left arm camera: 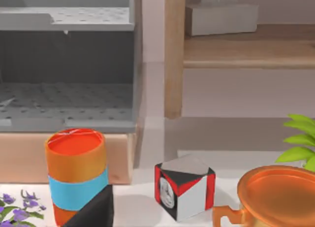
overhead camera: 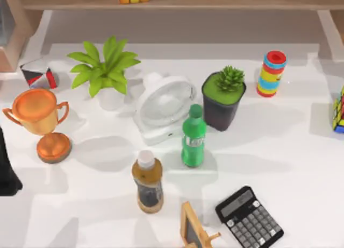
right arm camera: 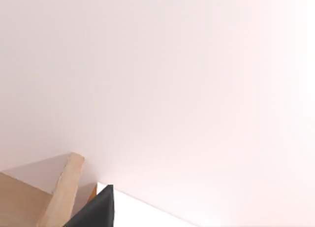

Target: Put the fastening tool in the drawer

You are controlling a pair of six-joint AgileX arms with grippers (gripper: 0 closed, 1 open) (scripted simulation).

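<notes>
The fastening tool is out of view. A grey drawer compartment in a light wooden case stands open at the table's far left, and its wooden corner reaches into the top view. My left arm is a dark shape at the table's left edge, near the trophy. A dark piece of my left gripper sits in front of an orange and blue can, facing the drawer. A dark piece of my right gripper points at a plain pale wall beside a wooden edge.
On the table stand an orange trophy, a leafy plant, a white fan, a dark potted succulent, a green bottle, a brown bottle, a black calculator, a small wooden frame, a ringed toy and a red-white cube.
</notes>
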